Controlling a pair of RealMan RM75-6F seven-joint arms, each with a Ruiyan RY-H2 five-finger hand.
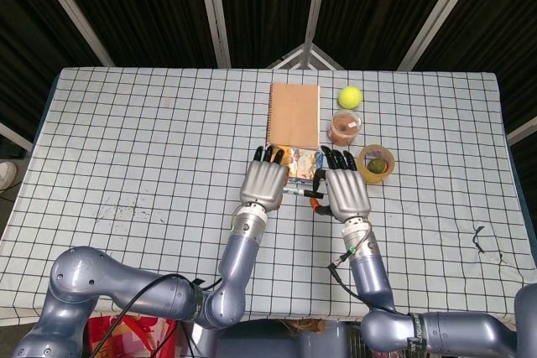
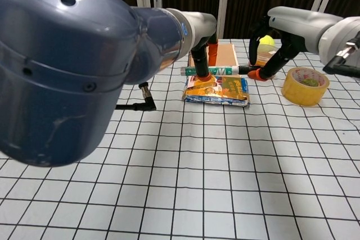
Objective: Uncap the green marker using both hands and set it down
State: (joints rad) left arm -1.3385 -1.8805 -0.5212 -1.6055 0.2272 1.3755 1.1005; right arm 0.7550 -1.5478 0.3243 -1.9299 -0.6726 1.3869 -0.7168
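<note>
The green marker, white-bodied with green print, hangs level just above a snack packet. My left hand grips its body near the left end. My right hand pinches its dark right end, which looks like the cap and sits against the body. From the head view, both hands show palm-down side by side, the left hand and the right hand, with a short stretch of marker between them.
A brown notebook lies behind the snack packet. To the right are a tennis ball, a small cup of brown stuff and a yellow tape roll. A black cable hangs from my left arm.
</note>
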